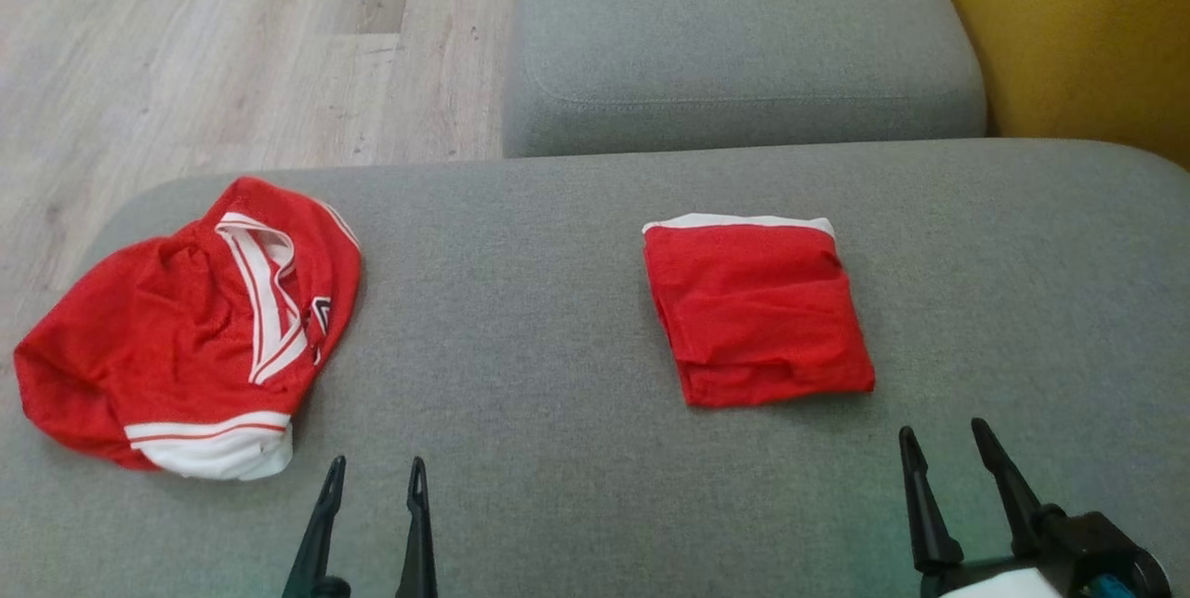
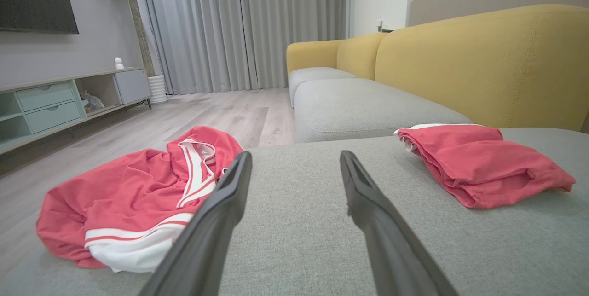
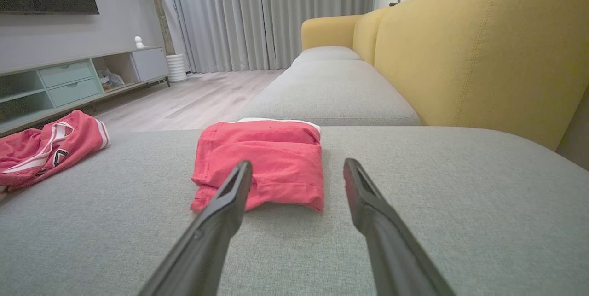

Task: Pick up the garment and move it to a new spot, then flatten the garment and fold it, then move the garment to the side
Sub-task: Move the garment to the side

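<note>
A crumpled red garment with white trim (image 1: 191,338) lies at the left end of the grey sofa cushion (image 1: 521,300); it also appears in the left wrist view (image 2: 138,199) and in the right wrist view (image 3: 41,148). A second red garment, folded into a neat square (image 1: 758,310), rests right of centre (image 2: 478,167) (image 3: 262,162). My left gripper (image 1: 375,472) stands open just right of the crumpled garment's near edge, holding nothing. Open and empty too, my right gripper (image 1: 944,435) hovers just short of the folded garment's near right corner.
A second grey cushion (image 1: 734,40) adjoins at the back, with the yellow backrest (image 1: 1069,31) on the right. Wooden floor (image 1: 232,49) lies beyond the cushion's left and far edges. A TV cabinet (image 2: 55,102) and curtains (image 2: 239,24) stand across the room.
</note>
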Robot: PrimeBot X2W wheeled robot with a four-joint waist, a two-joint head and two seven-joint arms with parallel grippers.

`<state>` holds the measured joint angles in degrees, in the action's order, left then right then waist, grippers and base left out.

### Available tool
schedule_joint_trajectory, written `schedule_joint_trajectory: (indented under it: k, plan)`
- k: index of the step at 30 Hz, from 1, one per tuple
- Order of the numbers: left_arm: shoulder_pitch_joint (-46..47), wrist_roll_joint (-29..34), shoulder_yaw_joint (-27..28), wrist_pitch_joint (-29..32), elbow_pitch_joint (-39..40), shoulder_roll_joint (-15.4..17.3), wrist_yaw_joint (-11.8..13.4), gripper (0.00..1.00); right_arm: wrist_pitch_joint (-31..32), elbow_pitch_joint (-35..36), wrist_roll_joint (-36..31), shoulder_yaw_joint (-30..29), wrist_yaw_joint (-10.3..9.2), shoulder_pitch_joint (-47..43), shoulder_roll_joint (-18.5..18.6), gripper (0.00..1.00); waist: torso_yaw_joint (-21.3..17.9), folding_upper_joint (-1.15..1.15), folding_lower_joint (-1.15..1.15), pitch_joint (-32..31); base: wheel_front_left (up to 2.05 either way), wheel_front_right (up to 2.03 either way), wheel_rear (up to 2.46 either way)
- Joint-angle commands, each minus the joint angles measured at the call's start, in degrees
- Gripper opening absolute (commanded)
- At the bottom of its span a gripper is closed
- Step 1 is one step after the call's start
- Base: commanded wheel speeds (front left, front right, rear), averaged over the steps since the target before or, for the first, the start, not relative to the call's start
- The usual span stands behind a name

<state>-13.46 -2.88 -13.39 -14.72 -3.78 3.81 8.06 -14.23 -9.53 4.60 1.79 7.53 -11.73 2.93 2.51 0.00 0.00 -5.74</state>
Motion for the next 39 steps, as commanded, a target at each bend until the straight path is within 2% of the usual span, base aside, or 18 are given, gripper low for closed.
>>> schedule_joint_trajectory:
  k: [1, 10, 18, 26, 35, 36, 37, 38, 39]
  plan:
    - [2.4, 0.0, 2.1, -0.3, 2.1, -0.5, -0.2, 1.0, -0.8, 1.4, -0.3, 1.2, -0.04, 2.2, 0.4, 1.0, -0.5, 0.0, 0.0, 0.5, 0.0, 0.0, 0.0]
    - [3.6, -1.0, 2.3, -0.3, 2.2, -0.7, -1.3, 1.0, -0.8, 0.3, -0.4, 0.6, -0.04, 3.8, 0.2, 1.0, -0.7, 0.0, 0.0, 3.3, 0.0, 0.0, 0.0]
    - [6.2, 0.4, 1.8, -0.3, 3.9, -0.7, -1.4, 1.0, -0.8, -2.8, -1.8, -0.6, -0.04, 11.3, 1.0, 1.0, 0.3, 0.0, 0.0, 8.4, 0.0, 0.0, 0.0]
    - [9.6, 1.0, 0.6, -0.3, 5.0, -0.8, -1.7, 1.0, 0.4, -14.1, 1.8, -1.6, -0.04, 22.8, 2.7, 1.0, 1.8, 0.0, 0.0, 13.3, 0.0, 0.0, 0.0]
    - [13.2, 1.1, -0.5, -0.3, 5.0, -0.8, -2.5, 1.0, 8.6, -28.1, 10.1, 4.0, -0.04, 35.2, 8.4, 1.0, 4.2, 0.0, 0.0, 18.0, 0.0, 0.0, 0.0]
    - [13.3, 1.1, -0.5, -0.3, 5.0, -0.8, -2.6, 1.0, 9.7, -29.3, 11.3, 5.2, -0.04, 35.8, 8.6, 0.89, 4.4, 0.0, 0.0, 18.3, 0.0, 0.0, 0.0]
    - [13.5, 1.0, -0.6, -0.3, 4.9, -0.8, -2.6, 1.0, 11.2, -30.5, 13.0, 6.1, -0.04, 36.4, 8.5, 0.61, 4.4, 0.0, 0.0, 18.5, 0.0, 0.0, 0.0]
    - [13.6, 1.0, -0.6, -0.3, 4.9, -0.9, -2.6, 1.0, 12.5, -31.5, 14.7, 7.1, -0.04, 36.9, 8.4, 0.38, 4.4, 0.0, 0.0, 18.8, 0.0, 0.0, 0.0]
    - [13.7, 1.0, -0.6, -0.3, 4.9, -0.9, -2.5, 1.0, 13.6, -32.3, 16.2, 8.1, -0.04, 37.3, 8.5, 0.02, 4.4, 0.0, 0.0, 19.0, 0.0, 0.0, 0.0]
